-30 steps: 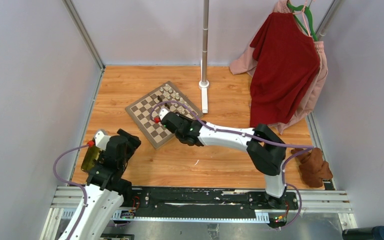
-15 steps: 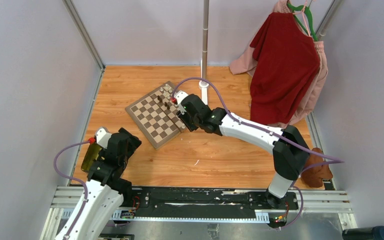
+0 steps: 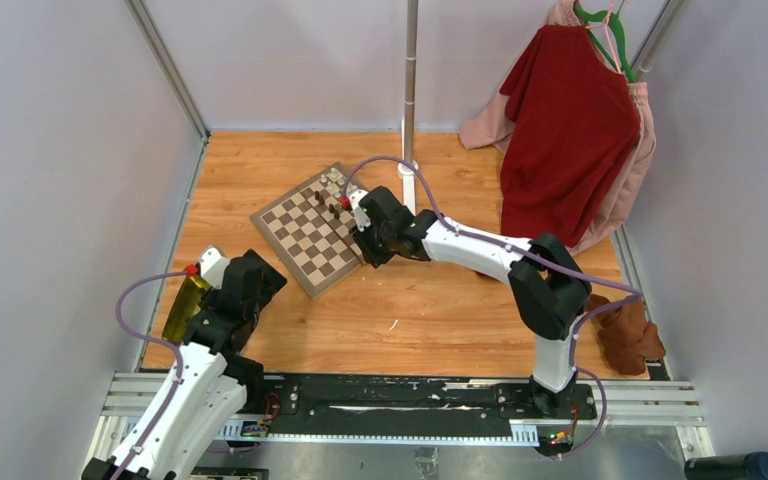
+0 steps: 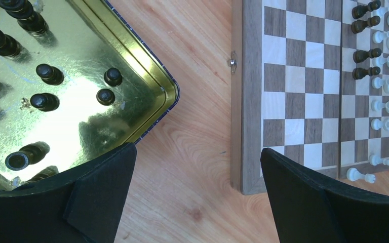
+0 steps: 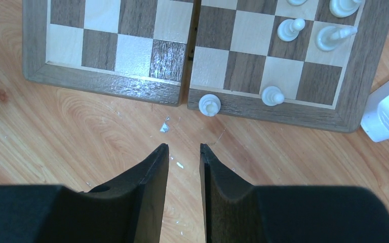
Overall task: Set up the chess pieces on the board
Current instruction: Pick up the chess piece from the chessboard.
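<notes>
My R gripper (image 5: 184,147) is nearly closed, only a thin slit btwn the fingers w/ nothing in it. It hangs over bare table (image 5: 55,131) just off the board (image 5: 106,83), where one cream pawn (image 5: 208,105) stands on the rim by the fold seam. My L gripper (image 4: 197,152) is spread wide & empty, over the wood btwn the yellow tray (image 4: 157,76) and the board. As for the chess pieces: dark ones (image 4: 45,73) lie in the tray, cream ones (image 4: 385,86) stand in rows along the board side away from the tray, w/ a few dark pawns (image 4: 363,55) next to them.
</notes>
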Robot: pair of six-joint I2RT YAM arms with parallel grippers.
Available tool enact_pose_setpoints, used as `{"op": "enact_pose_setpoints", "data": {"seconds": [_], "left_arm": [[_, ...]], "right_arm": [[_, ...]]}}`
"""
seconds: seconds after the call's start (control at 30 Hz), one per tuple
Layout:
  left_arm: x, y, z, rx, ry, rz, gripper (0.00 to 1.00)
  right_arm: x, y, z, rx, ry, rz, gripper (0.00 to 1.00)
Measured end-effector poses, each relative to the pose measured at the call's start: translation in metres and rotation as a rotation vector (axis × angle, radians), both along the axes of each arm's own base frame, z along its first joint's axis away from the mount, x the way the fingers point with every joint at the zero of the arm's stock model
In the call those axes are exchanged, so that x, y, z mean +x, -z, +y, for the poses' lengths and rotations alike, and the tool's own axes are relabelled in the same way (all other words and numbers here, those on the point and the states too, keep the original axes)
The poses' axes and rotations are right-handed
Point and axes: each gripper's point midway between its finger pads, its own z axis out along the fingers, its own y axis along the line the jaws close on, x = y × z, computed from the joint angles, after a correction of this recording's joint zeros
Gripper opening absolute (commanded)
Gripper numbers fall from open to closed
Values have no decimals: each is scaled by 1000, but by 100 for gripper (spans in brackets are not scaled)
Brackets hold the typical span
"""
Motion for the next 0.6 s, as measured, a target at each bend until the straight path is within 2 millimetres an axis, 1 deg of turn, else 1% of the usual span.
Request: {"op": "enact_pose_setpoints", "data": {"seconds": [0.27, 0.43, 0.6], "left_arm": [[8, 1, -1, 10, 3, -3, 100], [11, 1, -1, 15, 4, -5, 100], [13, 1, -1, 22, 6, -3, 100]], "right_arm": [[15, 1, 4, 18, 9, 8, 34], [22, 7, 7, 15, 13, 17, 35], [26, 14, 5, 4, 19, 27, 36]]}}
